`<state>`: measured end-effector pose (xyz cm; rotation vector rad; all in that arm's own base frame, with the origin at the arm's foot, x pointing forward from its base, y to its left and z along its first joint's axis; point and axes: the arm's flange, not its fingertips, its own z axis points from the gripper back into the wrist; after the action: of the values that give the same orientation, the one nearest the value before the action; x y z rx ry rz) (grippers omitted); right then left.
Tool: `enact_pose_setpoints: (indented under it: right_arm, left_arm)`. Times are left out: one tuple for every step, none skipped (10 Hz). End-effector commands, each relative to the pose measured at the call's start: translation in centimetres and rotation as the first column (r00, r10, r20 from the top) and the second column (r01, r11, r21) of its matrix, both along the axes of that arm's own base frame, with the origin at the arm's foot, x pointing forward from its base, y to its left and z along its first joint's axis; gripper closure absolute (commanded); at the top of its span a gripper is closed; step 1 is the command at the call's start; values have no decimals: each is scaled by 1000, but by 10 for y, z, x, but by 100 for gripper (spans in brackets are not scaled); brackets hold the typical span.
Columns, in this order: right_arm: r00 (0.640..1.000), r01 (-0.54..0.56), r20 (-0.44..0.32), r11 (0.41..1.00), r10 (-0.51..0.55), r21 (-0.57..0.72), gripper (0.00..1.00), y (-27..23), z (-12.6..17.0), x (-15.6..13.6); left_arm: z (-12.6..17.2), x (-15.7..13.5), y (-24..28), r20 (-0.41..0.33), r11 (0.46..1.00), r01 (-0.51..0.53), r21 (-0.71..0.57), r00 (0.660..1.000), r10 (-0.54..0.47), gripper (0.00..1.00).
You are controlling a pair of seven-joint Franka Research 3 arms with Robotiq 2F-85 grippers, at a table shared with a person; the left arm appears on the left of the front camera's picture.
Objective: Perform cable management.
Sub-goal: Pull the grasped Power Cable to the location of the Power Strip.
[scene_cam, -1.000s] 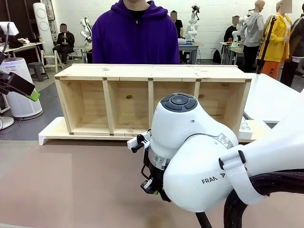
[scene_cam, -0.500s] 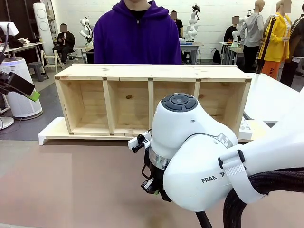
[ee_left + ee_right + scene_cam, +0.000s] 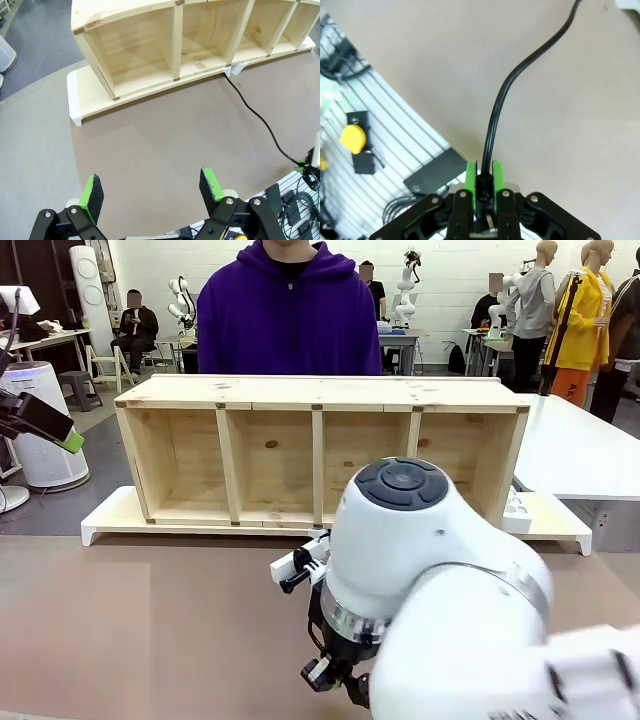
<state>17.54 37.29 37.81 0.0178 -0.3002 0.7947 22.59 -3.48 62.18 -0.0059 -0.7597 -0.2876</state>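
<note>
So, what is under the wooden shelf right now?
Under the wooden shelf lies a white base board. The cable, gripped by the shut right end effector, runs across the table to the shelf's front edge and disappears there. Its course beneath is covered.

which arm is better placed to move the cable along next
Right, probably. The right gripper is shut on the cable, which trails toward the wooden shelf. The left gripper hangs open and empty, apart from the cable.
</note>
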Motion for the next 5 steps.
enact_pose_setpoints:
  right_arm:
    - [995, 102, 21, 994, -103, 25, 84, -39, 9, -33]
    - [988, 152, 19, 987, -153, 45, 84, -56, 9, -37]
    - [978, 204, 20, 976, -206, 70, 84, -78, 9, -40]
    - [967, 249, 24, 963, -252, 100, 84, -98, 9, -43]
    - [955, 292, 18, 949, -297, 121, 84, -118, 10, -45]
  left_arm:
    - [1, 1, 0, 7, 1000, -5, -9, 1000, 5, 0]
    - [1, 1, 0, 7, 1000, -5, -9, 1000, 5, 0]
    - [1, 1, 0, 7, 1000, -5, -9, 1000, 5, 0]
    - [1, 1, 0, 7, 1000, -5, -9, 1000, 5, 0]
    - [1, 1, 0, 7, 1000, -5, -9, 1000, 5, 0]
